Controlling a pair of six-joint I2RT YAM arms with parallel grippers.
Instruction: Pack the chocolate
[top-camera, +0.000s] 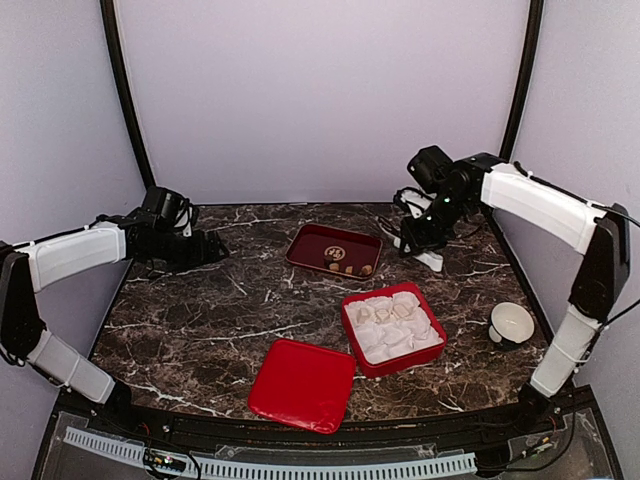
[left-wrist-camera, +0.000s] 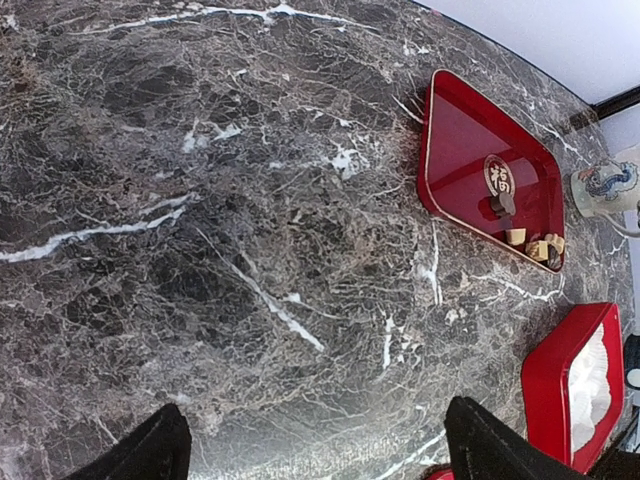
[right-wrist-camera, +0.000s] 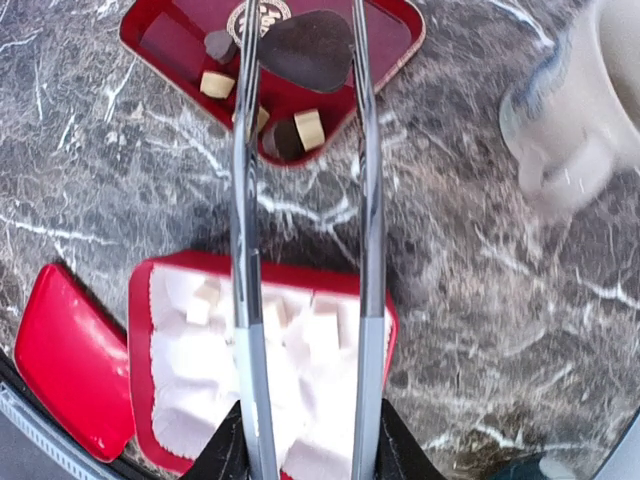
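Several small chocolate (top-camera: 346, 267) lumps, tan and dark brown, lie in a dark red tray (top-camera: 318, 243); the right wrist view shows the same lumps (right-wrist-camera: 309, 128), and the left wrist view shows them (left-wrist-camera: 516, 237) too. A few cream pieces (right-wrist-camera: 322, 325) sit in white paper cups inside the red box (top-camera: 432, 348). My right gripper (right-wrist-camera: 305, 462) is shut on metal tongs (right-wrist-camera: 368, 200), which hold a dark brown chocolate. At the table's left, my left gripper (left-wrist-camera: 315, 445) stands open over bare marble.
The box's red lid (top-camera: 302, 384) lies flat near the front edge. A white mug (top-camera: 511, 323) stands at the right. Another pale mug (right-wrist-camera: 590, 110) stands right of the tray, close to the right arm (top-camera: 535, 205).
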